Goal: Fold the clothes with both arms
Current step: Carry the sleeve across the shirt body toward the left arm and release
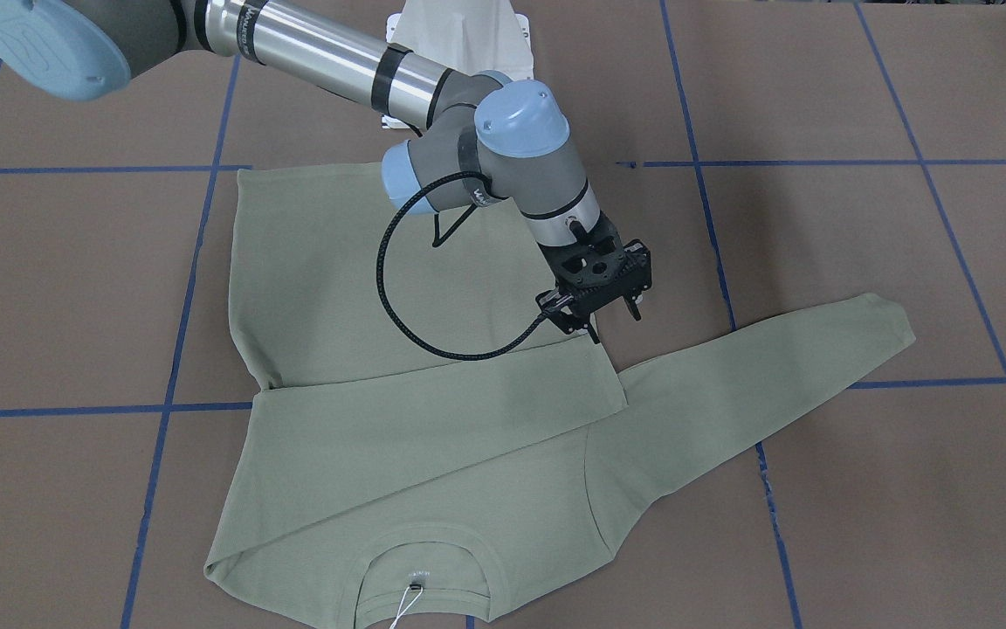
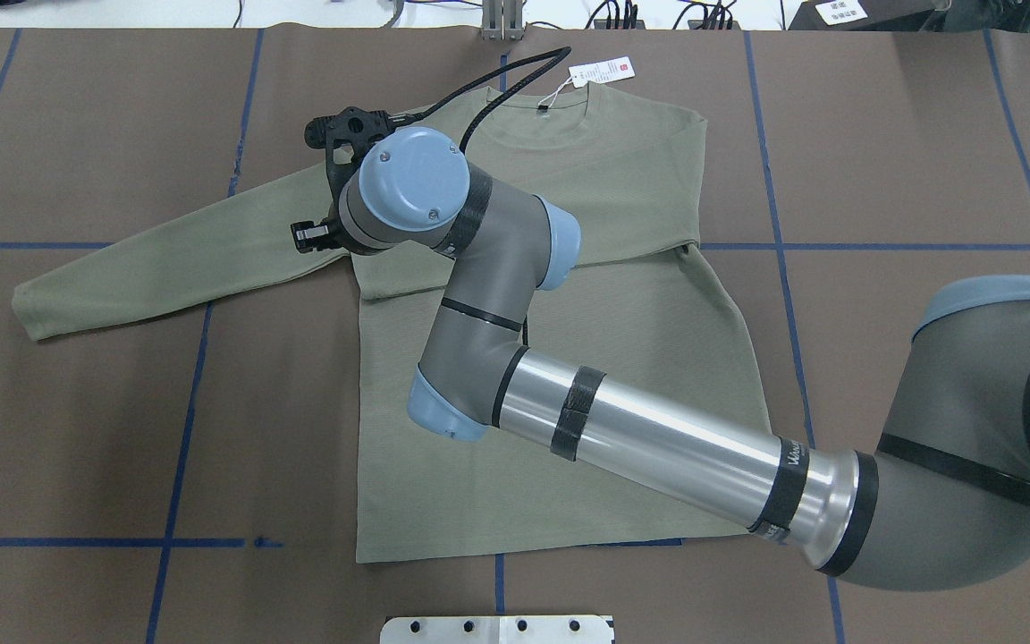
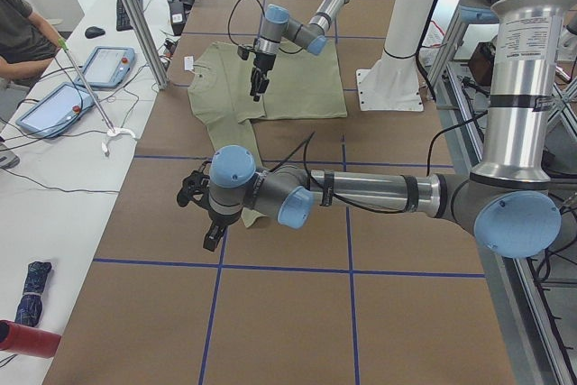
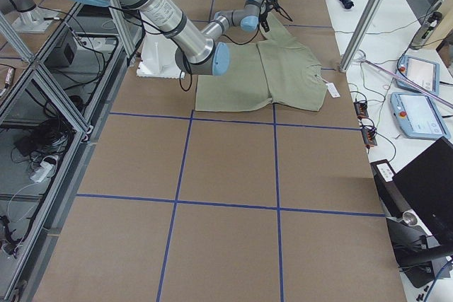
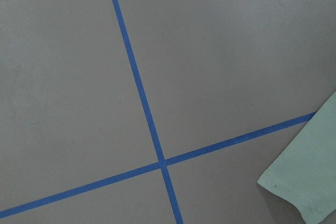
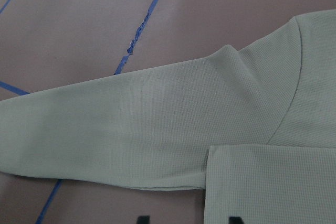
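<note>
spot the shirt (image 1: 337, 288) flat mid-frame in the front view, one sleeve folded across the chest, the other stretched out right; find the right gripper (image 1: 616, 325) just over the folded cuff, jaws spread, holding nothing; catch the left gripper (image 3: 210, 237) near the far cuff; can't tell its grip

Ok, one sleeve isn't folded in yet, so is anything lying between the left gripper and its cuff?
Nothing visible. The left gripper hangs near the cuff, and its wrist camera shows only brown table and blue tape next to the cuff's edge.
</note>
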You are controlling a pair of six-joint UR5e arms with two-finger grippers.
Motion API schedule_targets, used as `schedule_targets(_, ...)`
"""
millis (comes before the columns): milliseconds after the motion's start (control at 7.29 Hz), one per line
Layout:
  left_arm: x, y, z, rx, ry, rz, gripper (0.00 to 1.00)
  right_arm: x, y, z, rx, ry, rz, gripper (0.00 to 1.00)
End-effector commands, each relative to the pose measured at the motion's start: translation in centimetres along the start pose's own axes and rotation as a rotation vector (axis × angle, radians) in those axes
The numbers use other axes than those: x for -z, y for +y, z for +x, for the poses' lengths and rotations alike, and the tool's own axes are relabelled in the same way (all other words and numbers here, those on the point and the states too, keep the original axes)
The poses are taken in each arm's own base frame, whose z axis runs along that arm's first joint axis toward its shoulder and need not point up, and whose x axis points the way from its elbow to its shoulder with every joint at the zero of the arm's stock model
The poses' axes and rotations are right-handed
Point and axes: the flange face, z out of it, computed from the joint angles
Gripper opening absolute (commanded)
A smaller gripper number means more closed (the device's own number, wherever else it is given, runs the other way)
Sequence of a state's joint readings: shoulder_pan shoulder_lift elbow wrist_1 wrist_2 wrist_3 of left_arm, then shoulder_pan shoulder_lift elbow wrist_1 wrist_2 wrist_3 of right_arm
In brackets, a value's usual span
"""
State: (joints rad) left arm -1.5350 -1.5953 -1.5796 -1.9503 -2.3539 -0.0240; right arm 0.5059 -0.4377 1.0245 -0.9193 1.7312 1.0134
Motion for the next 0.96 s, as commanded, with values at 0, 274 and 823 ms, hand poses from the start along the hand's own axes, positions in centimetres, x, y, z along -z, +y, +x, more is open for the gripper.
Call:
schedule_targets(0, -1.4, -0.6, 1.7, 0.116, 0.011, 0.000, 1.00, 0.9, -0.7, -0.9, -0.083, 0.048, -0.037, 1.00)
schedule_targets(274, -5.1, 1.4, 6.8, 0.341, 0.061, 0.070, 1.00, 7.7, -4.6, 2.8, -0.224, 0.165, -0.282, 1.00)
schedule_targets(823, -15.2, 6.2, 17.6, 0.553, 0.033, 0.102, 1.00, 19.4, -2.1, 27.6, -0.242, 0.415, -0.340, 1.00)
